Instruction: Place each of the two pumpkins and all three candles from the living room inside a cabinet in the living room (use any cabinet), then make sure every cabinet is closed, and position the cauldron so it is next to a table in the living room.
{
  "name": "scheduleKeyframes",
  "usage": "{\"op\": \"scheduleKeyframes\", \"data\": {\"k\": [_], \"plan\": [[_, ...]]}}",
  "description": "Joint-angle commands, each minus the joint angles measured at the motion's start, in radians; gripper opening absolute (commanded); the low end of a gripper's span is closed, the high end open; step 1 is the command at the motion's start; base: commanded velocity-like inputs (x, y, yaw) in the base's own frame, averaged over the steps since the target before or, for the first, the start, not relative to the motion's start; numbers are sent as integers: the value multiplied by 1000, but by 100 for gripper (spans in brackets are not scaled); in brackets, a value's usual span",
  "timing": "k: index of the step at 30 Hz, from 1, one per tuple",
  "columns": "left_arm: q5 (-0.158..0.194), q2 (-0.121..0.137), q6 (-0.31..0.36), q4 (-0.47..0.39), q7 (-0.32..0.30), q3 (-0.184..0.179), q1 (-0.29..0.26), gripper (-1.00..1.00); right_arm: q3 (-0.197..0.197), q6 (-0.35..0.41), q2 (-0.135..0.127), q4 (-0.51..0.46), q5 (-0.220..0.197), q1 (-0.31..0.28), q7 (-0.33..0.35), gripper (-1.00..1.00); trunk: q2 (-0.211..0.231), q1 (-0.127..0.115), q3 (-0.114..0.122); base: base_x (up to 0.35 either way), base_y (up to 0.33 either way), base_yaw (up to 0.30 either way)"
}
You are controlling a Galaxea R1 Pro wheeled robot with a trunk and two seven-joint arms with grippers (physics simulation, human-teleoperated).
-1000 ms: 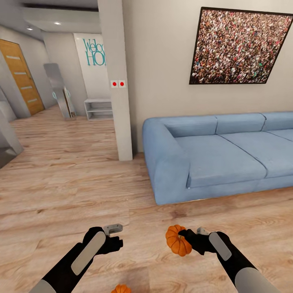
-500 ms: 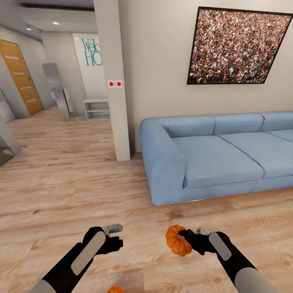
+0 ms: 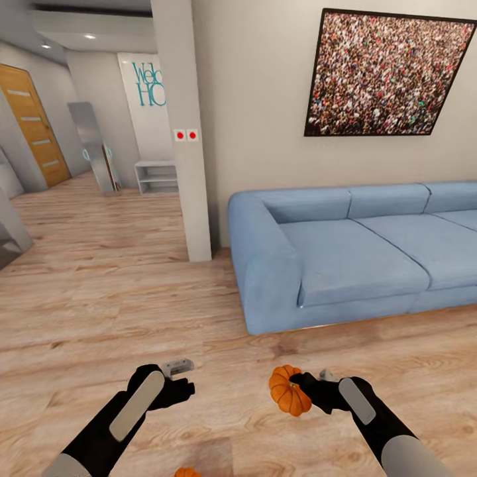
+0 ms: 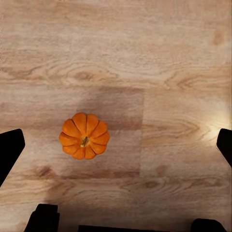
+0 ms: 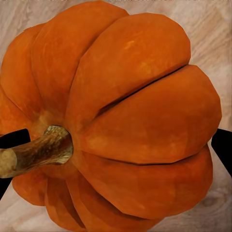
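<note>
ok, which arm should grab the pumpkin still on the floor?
Left. The left gripper is open and holds nothing, and its wrist view looks straight down on the floor pumpkin, which lies between its fingers' line. The right gripper is already shut on the other pumpkin.

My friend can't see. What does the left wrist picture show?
A small orange pumpkin sits stem-up on a pale wooden floor, seen from straight above. The dark fingertips of the open left gripper show at both sides, well apart from the pumpkin.
</note>
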Motion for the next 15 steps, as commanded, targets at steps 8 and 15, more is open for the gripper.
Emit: {"op": "scheduleKeyframes", "data": {"k": [8,15], "plan": [[23,48,11,-1,4,79,-1,100,6,-8,-1,-3,-4,-1,-5,-100,-57,31,-26,0,0,0],[30,102,41,-10,-21,141,-17,100,8,-8,-3,-6,-1,-1,-6,-100,-106,57,-48,0,0,0]]}}
